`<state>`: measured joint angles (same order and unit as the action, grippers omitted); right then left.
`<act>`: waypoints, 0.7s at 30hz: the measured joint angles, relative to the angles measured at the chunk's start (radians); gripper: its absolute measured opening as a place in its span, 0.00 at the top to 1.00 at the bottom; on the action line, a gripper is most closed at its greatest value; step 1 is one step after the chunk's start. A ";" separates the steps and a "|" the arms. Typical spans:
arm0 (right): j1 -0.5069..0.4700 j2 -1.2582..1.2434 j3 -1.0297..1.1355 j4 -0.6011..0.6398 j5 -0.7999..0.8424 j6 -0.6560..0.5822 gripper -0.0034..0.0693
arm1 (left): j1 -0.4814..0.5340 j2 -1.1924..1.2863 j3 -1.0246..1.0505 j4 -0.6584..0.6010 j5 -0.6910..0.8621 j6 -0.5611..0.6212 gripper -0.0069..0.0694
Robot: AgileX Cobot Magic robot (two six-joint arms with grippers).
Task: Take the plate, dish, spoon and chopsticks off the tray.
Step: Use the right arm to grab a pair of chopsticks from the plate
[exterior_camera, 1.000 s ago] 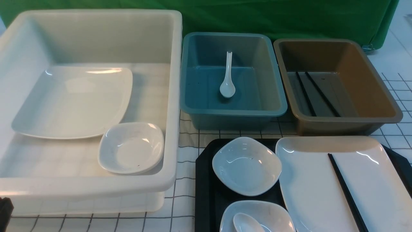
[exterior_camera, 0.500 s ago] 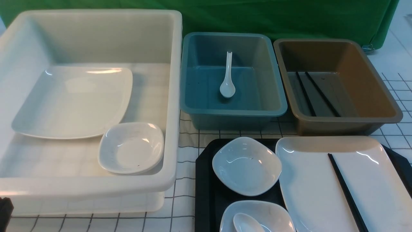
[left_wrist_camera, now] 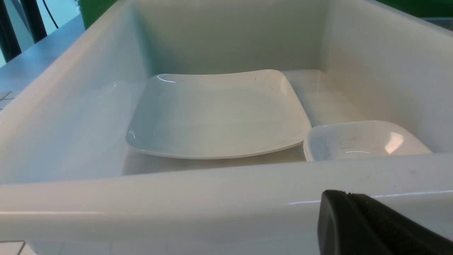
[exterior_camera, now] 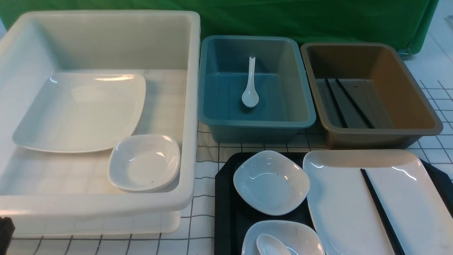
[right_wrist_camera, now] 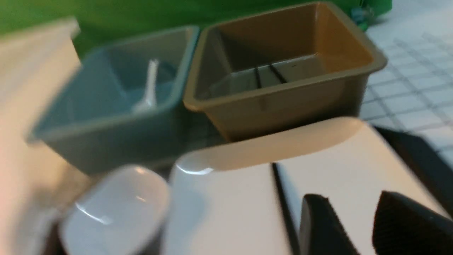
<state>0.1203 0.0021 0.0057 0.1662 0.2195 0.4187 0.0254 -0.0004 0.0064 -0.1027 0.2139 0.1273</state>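
The black tray (exterior_camera: 224,198) lies at the front right. On it sit the large white plate (exterior_camera: 354,212), a small white dish (exterior_camera: 270,182), and a second dish (exterior_camera: 286,235) holding the white spoon (exterior_camera: 270,246). The black chopsticks (exterior_camera: 380,212) lie on the plate and show as one thin line. My right gripper (right_wrist_camera: 350,196) is open and empty, held well above the table, out of the front view. My left gripper (left_wrist_camera: 348,198) is shut and empty, outside the near wall of the white bin (left_wrist_camera: 212,198).
The white bin (exterior_camera: 191,106) at the left holds another large plate (exterior_camera: 81,113) and small dish (exterior_camera: 145,163). The teal bin (exterior_camera: 300,106) holds a spoon (exterior_camera: 250,85). The brown bin (exterior_camera: 421,102) holds chopsticks (exterior_camera: 348,102). A green cloth hangs behind.
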 joint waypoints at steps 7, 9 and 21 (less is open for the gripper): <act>0.000 0.000 0.000 0.078 -0.018 0.252 0.62 | 0.000 0.000 0.000 0.000 0.000 0.000 0.88; 0.000 0.000 0.000 0.097 -0.026 0.257 0.62 | 0.000 0.000 0.000 0.000 0.000 0.000 0.88; 0.030 0.232 -0.404 -0.031 0.185 -0.082 0.93 | 0.000 0.000 0.000 0.000 0.000 -0.001 0.88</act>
<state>0.1500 0.2344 -0.3978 0.1356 0.4041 0.3365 0.0254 -0.0004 0.0064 -0.1027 0.2139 0.1261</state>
